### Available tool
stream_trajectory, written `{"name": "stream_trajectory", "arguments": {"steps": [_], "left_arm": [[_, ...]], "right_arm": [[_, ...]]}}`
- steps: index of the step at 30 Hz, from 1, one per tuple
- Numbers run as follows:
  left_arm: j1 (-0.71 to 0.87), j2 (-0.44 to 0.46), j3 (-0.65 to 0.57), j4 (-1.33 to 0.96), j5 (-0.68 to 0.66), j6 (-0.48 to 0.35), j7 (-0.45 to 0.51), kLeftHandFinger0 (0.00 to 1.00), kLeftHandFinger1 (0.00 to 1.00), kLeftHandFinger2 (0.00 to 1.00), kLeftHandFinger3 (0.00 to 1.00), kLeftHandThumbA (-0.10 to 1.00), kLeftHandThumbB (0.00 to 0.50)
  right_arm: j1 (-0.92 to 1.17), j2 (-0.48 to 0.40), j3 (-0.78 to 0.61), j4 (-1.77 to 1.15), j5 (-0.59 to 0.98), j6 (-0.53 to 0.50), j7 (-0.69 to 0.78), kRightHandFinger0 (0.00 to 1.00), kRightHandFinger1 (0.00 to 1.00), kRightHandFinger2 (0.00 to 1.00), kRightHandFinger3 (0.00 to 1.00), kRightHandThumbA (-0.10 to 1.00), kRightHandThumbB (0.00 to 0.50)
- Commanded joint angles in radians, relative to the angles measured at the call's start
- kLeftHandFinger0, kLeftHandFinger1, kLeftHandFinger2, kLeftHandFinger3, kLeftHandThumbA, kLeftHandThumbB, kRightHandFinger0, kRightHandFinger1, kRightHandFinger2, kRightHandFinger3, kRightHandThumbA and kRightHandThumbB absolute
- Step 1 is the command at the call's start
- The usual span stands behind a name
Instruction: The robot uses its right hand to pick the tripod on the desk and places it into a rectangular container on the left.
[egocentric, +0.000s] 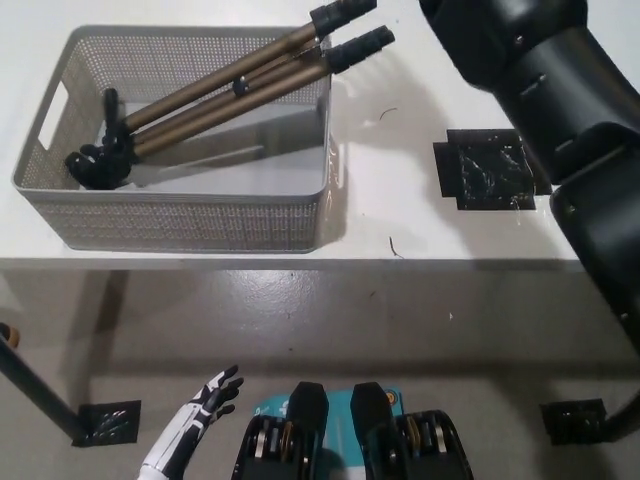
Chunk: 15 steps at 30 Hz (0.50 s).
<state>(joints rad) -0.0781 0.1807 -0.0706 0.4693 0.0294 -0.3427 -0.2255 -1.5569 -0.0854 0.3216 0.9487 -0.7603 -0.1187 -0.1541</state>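
The tripod (225, 85) lies slanted in the grey mesh rectangular container (190, 215) on the left of the white desk. Its black head rests on the container floor at the left, and its bronze legs with black feet stick out over the far right rim. Nothing holds it. My black right arm (560, 110) reaches up past the picture's top edge at the right; its hand is out of sight. My white left hand (195, 420) hangs low at the bottom left, below the desk, with fingers apart and holding nothing.
A black tape patch (490, 170) is stuck on the desk right of the container. The desk's front edge (350, 262) runs across the middle, with grey floor below. A black floor plate (105, 422) lies at the lower left.
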Motion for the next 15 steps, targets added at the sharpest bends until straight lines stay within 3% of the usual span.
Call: {"name": "stream_trajectory", "arguments": {"steps": [1,3,4,6,8,12,15], "left_arm": [[-0.019,0.001,-0.008,-0.016,0.000,-0.026,-0.003,1.00,1.00,1.00,1.00,1.00,0.500],[-0.014,0.008,-0.002,-0.028,-0.007,-0.020,-0.006,1.00,1.00,1.00,1.00,1.00,0.500],[-0.014,0.012,0.003,-0.033,-0.014,-0.016,-0.007,1.00,1.00,1.00,1.00,1.00,0.500],[-0.014,0.016,0.006,-0.040,-0.018,-0.010,-0.010,1.00,1.00,1.00,1.00,1.00,0.500],[-0.013,0.016,0.008,-0.051,-0.017,0.002,-0.007,1.00,1.00,1.00,1.00,1.00,0.500],[-0.016,0.014,0.010,-0.040,-0.019,-0.014,-0.004,1.00,1.00,1.00,1.00,1.00,0.500],[-0.027,0.007,0.013,-0.043,-0.033,-0.001,-0.010,1.00,1.00,1.00,1.00,1.00,0.500]], "right_arm": [[-0.054,-0.051,-0.332,-0.457,0.471,0.095,0.128,1.00,1.00,1.00,1.00,1.00,0.373],[0.018,-0.084,-0.367,-0.622,0.498,0.116,0.137,1.00,1.00,1.00,1.00,1.00,0.370],[0.103,-0.107,-0.416,-0.787,0.585,0.125,0.155,1.00,1.00,1.00,1.00,1.00,0.315],[0.200,-0.093,-0.470,-0.959,0.658,0.170,0.136,1.00,1.00,1.00,1.00,1.00,0.411],[0.435,-0.115,-0.499,-1.247,0.720,0.199,0.129,1.00,1.00,1.00,1.00,1.00,0.354],[0.862,-0.104,-0.462,-1.527,0.792,0.123,0.074,1.00,1.00,1.00,1.00,1.00,0.388],[1.140,-0.089,-0.396,-1.585,0.789,-0.001,0.029,1.00,1.00,1.00,1.00,1.00,0.400]]}}
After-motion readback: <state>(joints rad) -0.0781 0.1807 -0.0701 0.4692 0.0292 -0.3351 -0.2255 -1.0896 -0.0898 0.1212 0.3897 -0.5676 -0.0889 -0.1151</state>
